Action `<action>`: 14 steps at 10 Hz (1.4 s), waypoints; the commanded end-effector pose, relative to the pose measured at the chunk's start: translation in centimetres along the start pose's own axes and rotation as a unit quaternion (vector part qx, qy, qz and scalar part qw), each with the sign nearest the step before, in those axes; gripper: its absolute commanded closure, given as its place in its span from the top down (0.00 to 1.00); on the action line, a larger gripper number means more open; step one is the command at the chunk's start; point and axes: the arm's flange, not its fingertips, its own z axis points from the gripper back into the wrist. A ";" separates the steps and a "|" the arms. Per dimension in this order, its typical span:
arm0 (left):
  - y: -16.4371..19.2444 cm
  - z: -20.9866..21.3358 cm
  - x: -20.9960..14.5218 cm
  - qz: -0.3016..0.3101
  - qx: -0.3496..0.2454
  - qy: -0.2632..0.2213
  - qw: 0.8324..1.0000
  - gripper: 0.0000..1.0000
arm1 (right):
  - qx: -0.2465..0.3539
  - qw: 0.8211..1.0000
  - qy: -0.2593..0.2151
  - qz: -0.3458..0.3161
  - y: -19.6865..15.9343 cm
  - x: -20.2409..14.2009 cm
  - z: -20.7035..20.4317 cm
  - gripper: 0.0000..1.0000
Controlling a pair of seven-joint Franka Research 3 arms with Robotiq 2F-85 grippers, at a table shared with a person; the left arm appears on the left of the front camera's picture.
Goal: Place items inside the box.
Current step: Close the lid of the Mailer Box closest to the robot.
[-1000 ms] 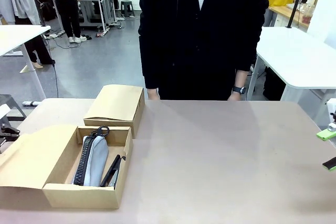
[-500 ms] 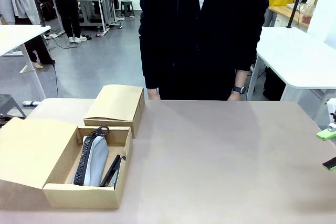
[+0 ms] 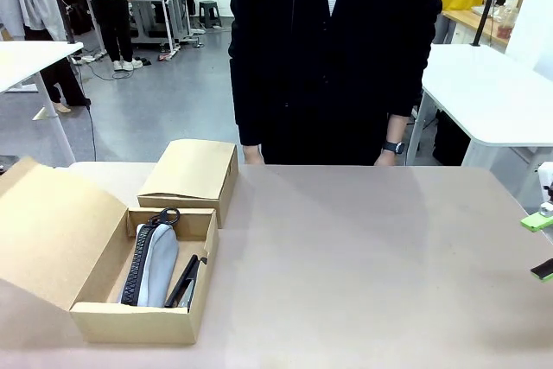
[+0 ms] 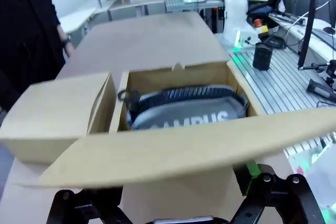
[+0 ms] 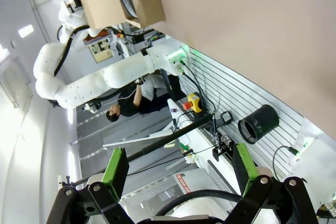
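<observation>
Grey "CAMPUS" pouch (image 3: 155,264) lies zipped inside the box (image 3: 138,317). My right gripper (image 5: 178,169) gapes wide, holding nothing; left gripper's (image 4: 173,203) wide open too.

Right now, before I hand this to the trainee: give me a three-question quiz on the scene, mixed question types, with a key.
1. True or false: the lid of the near box is shut.
2. What lies in that box beside the grey pouch? A) a yellow knife B) a slim black item C) a white pen
3. The right pincer: do its jaws stand open or shut?

Key: 1 false, the lid is raised at the box's left side. 2 B. 3 open, with nothing between the green pads.
</observation>
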 end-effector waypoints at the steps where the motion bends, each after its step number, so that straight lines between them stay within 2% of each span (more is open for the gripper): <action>1: -2.1 -2.7 2.9 -0.038 -0.008 -0.017 0.999 1.00 | 0.006 1.000 0.000 -0.010 0.6 0.0 0.1 1.00; 3: -3.3 -6.4 5.6 -0.035 -0.056 -0.033 0.997 1.00 | 0.006 1.000 0.000 -0.010 0.6 0.0 0.1 1.00; 5: -3.2 -12.1 6.6 -0.029 -0.057 -0.014 0.998 1.00 | 0.006 1.000 0.000 -0.010 0.6 0.0 0.1 1.00; 8: -2.4 -19.8 5.8 -0.027 -0.001 0.029 0.999 1.00 | 0.006 1.000 0.000 -0.010 0.6 0.0 0.1 1.00; 11: -2.3 -22.7 4.2 -0.029 -0.007 0.086 0.996 1.00 | 0.006 1.000 0.000 -0.010 0.6 0.0 0.1 1.00; 14: -2.4 -23.7 3.6 -0.030 -0.022 0.117 0.992 1.00 | 0.006 1.000 0.000 -0.010 0.6 0.0 0.1 1.00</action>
